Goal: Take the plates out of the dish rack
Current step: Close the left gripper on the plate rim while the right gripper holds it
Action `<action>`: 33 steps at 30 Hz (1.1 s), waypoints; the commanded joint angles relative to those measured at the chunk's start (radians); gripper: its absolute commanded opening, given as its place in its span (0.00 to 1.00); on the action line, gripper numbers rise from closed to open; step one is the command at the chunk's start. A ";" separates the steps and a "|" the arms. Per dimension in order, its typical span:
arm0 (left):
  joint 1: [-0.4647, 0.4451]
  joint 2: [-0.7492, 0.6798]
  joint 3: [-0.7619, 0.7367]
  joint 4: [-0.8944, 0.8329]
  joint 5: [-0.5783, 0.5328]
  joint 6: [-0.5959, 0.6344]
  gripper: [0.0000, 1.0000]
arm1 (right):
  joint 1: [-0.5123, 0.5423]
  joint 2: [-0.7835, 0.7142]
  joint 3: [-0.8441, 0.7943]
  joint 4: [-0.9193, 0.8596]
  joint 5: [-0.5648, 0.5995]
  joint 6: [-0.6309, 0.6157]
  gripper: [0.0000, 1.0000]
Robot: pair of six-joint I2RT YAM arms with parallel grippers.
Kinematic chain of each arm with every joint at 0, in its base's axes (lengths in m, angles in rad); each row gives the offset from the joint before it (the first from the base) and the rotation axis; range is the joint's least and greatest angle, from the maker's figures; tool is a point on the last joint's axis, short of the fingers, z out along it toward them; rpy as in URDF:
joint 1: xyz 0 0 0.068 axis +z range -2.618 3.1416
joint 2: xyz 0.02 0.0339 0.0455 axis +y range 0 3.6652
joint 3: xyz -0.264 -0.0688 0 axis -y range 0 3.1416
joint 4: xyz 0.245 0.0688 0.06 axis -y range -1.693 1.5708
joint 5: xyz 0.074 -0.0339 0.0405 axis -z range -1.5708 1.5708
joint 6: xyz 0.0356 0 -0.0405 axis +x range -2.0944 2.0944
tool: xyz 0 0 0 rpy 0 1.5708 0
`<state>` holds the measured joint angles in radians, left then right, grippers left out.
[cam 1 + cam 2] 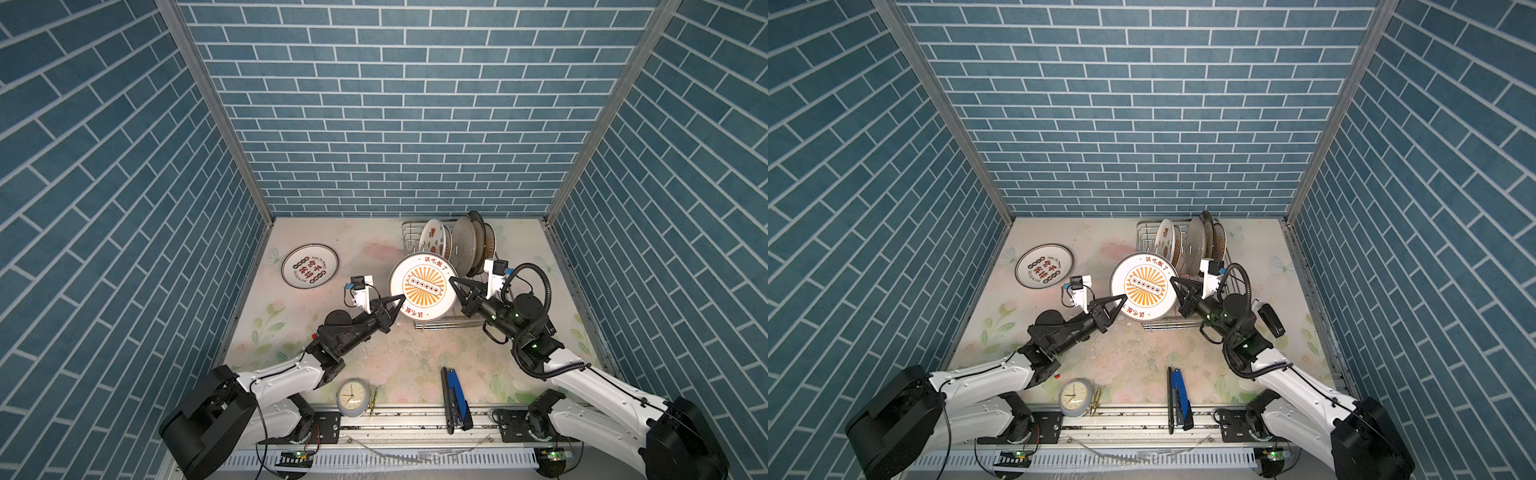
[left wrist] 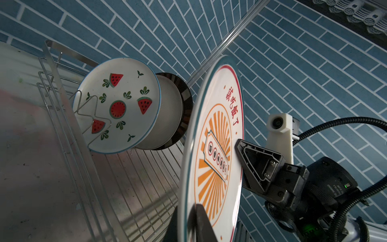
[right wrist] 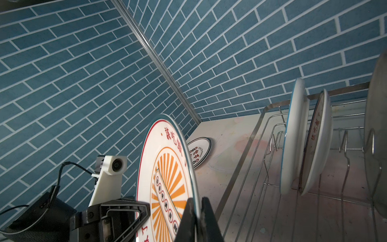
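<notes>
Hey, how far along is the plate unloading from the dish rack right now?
Done: one plate lies flat on the table, left of the dish rack. In hand: the sunburst plate is upright at the rack's near end, with the left gripper and right gripper both shut on its rim. Left: several plates in the rack, including the watermelon plate and a grey plate.

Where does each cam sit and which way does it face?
Both top views: high over the table's front edge, looking down toward the back wall; left arm and right arm show, left gripper and right gripper shut on the sunburst plate at the dish rack.
Left wrist: on its arm, looking past its finger and that plate at the watermelon plate in the rack.
Right wrist: on its arm, looking past its fingers toward the flat plate on the table.
Shared: each wrist view shows the opposite gripper.
</notes>
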<state>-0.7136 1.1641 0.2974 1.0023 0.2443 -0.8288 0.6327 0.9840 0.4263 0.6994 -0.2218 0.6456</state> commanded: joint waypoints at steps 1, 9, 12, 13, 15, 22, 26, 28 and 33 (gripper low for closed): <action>-0.003 0.000 0.028 0.002 0.013 0.029 0.10 | -0.002 0.014 -0.010 0.062 0.052 -0.024 0.00; -0.003 0.014 0.033 0.008 0.013 0.017 0.00 | -0.003 0.044 -0.010 0.091 0.032 -0.029 0.00; -0.003 0.013 0.026 0.016 0.003 0.014 0.00 | -0.002 0.044 -0.016 0.108 0.020 -0.026 0.06; -0.002 0.010 0.026 0.012 0.000 0.014 0.00 | -0.003 0.044 -0.015 0.109 0.014 -0.025 0.08; -0.003 0.006 0.023 0.008 -0.010 0.010 0.00 | -0.002 0.049 -0.012 0.108 0.003 -0.024 0.13; -0.003 0.021 0.026 0.025 -0.018 0.002 0.00 | -0.003 0.099 0.049 0.071 -0.109 -0.024 0.73; -0.003 0.023 0.034 0.027 -0.014 -0.005 0.00 | -0.004 0.134 0.087 0.047 -0.155 -0.010 0.95; -0.003 0.024 0.036 0.022 -0.014 -0.006 0.00 | -0.003 0.148 0.097 0.044 -0.157 -0.003 0.99; -0.003 0.022 0.034 0.022 -0.031 -0.006 0.00 | -0.002 0.157 0.108 0.039 -0.160 -0.003 0.99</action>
<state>-0.7147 1.1915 0.3042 0.9836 0.2245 -0.8452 0.6281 1.1374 0.4953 0.7254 -0.3531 0.6296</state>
